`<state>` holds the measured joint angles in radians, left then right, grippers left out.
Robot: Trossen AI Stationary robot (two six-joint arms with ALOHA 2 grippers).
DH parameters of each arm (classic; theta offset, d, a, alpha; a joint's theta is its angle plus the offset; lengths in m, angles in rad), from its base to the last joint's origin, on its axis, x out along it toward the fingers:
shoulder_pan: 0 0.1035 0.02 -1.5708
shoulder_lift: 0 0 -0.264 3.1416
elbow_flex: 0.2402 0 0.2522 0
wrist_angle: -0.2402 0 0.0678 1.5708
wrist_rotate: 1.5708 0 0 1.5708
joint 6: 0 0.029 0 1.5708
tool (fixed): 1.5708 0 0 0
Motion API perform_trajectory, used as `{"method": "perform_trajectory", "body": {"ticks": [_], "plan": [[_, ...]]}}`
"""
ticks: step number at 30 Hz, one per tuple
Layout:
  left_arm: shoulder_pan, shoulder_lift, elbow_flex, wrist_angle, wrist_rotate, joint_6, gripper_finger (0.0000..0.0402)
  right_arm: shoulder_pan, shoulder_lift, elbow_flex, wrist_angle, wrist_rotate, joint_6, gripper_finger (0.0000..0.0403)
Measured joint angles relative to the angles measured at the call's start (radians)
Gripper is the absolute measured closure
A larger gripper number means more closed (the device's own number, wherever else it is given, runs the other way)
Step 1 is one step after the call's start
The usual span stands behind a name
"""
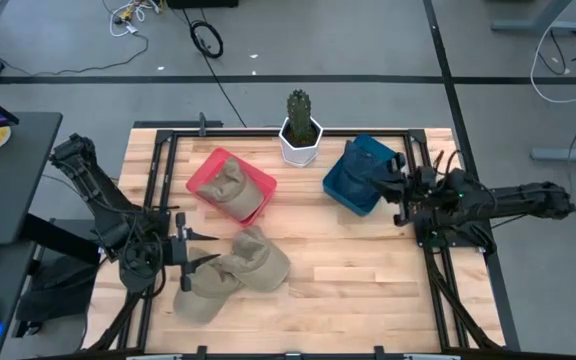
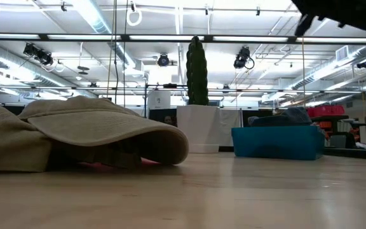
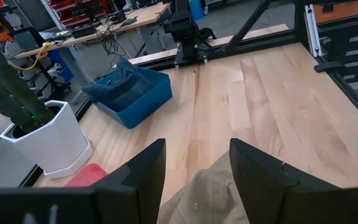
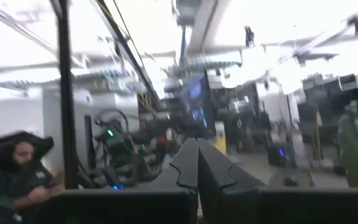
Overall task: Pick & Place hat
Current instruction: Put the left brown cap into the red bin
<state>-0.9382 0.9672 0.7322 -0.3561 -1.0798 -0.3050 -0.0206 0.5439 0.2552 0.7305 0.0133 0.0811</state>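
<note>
- Right now the left claw [image 1: 205, 253] hangs well above the near-left part of the table [image 1: 368, 270], its two fingers spread apart with nothing between them.
- Just ahead of that claw lies a tan hat [image 1: 255, 260], crumpled on the wood; in the left wrist view its cloth [image 3: 207, 196] shows in the gap between the fingers, but the tips do not touch it.
- Below the claw, toward the table's near edge, a second tan hat [image 1: 201, 295] lies flat, touching the first.
- Farther ahead of the claw and off to its left stands a red bin [image 1: 204, 180] with another tan hat [image 1: 238, 190] resting in it.
- Beyond that bin, at the far edge, a white pot [image 1: 300, 146] holds a green cactus [image 1: 299, 108].
- Well apart from the left claw, across the table, the right claw [image 1: 396, 186] hangs by a blue bin [image 1: 343, 188] with dark blue cloth [image 1: 370, 158] in it.
- From the right wrist view its fingers [image 4: 185, 165] are pressed together, gripping nothing, and it points out at the room.
- Out there a person [image 4: 17, 171] sits behind the frame.
</note>
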Motion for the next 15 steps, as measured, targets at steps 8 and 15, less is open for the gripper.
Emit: {"method": "perform_trajectory", "body": {"ticks": [8,15], "plan": [[0.000,0.000,0.000,0.000,0.000,0.000,0.0220,0.007,-0.158,-0.172,0.121,-0.003,-0.022,0.0403],[0.000,0.000,0.000,0.000,0.000,-0.005,0.0220,0.007,-0.270,-0.240,0.111,-0.003,-0.043,0.0403]]}}
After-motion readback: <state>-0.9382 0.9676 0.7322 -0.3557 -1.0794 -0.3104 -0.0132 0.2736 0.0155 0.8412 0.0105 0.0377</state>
